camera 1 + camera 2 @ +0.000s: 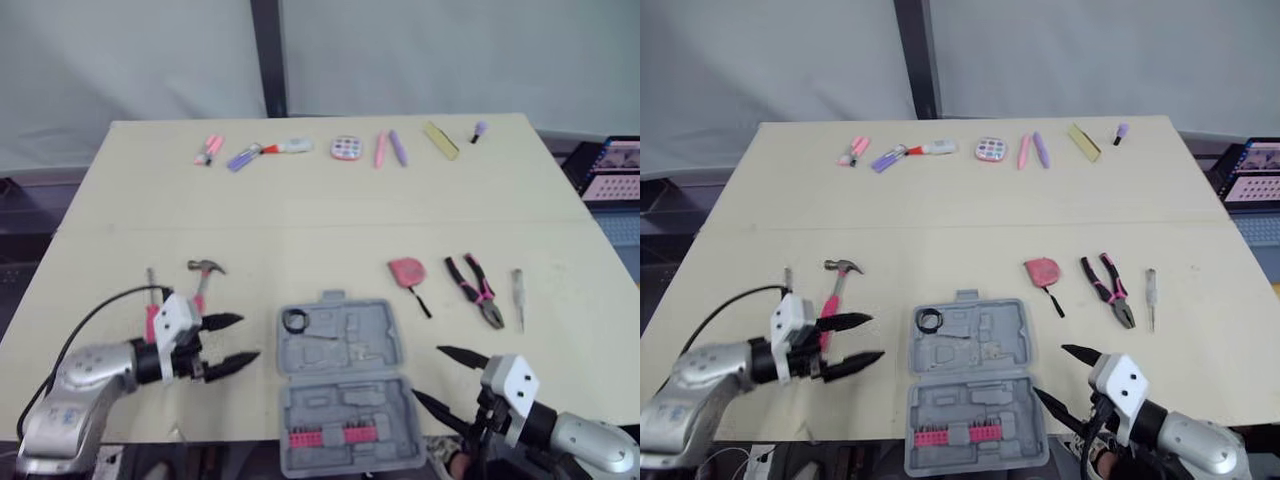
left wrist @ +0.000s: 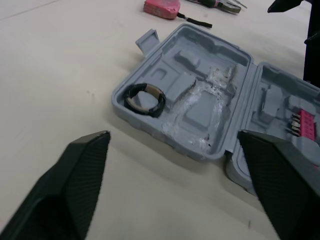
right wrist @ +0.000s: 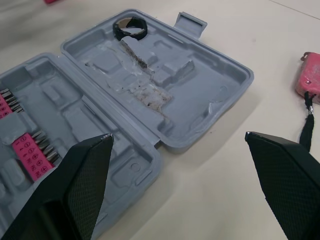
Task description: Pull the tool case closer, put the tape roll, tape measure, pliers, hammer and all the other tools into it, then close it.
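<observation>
At the table's (image 1: 300,220) six o'clock, the open case (image 1: 340,395) is holding the tape roll (image 1: 295,321) while the left gripper (image 1: 249,337) and right gripper (image 1: 428,371) are flanking it, spread wide and empty, seemingly ready for more tools.

Your two head eyes look forward and down over the whole table (image 1: 300,220) from well back, while each wrist camera sits low and close, facing the open tool case (image 2: 210,110) from opposite sides (both also catch the pink tape measure (image 3: 311,75)).
</observation>
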